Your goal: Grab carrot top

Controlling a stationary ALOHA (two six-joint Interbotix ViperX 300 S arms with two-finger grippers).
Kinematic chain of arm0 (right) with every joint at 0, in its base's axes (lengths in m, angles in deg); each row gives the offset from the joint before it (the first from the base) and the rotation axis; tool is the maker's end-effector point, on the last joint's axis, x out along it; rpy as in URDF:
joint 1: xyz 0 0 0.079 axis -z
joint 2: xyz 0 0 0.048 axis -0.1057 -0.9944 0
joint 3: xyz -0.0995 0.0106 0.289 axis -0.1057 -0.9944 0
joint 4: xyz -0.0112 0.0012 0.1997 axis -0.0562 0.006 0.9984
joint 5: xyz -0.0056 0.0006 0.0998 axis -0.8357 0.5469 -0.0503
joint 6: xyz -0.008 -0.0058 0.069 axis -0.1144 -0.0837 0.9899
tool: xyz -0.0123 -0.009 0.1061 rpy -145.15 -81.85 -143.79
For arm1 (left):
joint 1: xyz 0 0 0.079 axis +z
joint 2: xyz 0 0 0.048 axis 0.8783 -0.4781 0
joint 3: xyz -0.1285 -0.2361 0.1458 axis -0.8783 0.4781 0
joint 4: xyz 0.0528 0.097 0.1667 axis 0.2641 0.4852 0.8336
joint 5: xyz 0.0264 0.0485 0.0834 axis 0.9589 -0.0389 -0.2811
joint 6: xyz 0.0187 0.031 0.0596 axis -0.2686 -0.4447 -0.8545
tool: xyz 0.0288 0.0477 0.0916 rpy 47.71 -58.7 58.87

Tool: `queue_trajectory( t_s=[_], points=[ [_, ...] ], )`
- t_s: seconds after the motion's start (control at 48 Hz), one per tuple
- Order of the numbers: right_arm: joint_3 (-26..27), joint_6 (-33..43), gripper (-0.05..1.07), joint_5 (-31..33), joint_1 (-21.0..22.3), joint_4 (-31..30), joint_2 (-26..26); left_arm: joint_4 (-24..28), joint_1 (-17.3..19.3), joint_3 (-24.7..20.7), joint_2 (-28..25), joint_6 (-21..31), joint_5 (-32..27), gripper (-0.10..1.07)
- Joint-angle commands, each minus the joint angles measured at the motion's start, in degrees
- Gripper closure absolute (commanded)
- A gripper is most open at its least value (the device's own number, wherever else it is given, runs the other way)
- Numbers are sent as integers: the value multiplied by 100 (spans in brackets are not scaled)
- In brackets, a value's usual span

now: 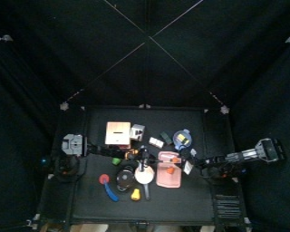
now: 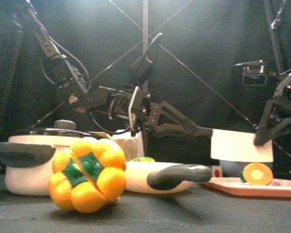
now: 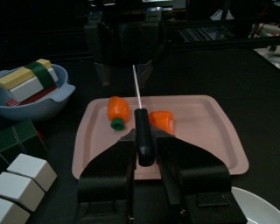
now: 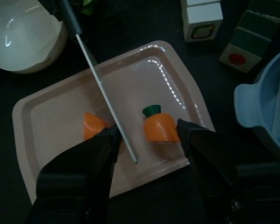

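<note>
Top view shows our two arms meeting over the pink tray near the table's middle. Left wrist view: our left gripper clenches a knife, its blade between the carrot top and the other carrot piece on the tray. Right wrist view — our right gripper hangs spread wide above the carrot top, grasping nothing.

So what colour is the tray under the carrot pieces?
Pink; the tray shows best in the left wrist view.
</note>
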Motion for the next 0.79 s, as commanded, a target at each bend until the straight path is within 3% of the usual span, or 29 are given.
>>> queue_trajectory(
  t_s=[0.0,0.771],
  points=[
    [167,9,15,9,-44,-97,149,-9,-26,-18,237,-9,26,42],
    [246,9,15,97,-35,-149,290,-35,-18,123,378,-18,26,42]
  ],
)
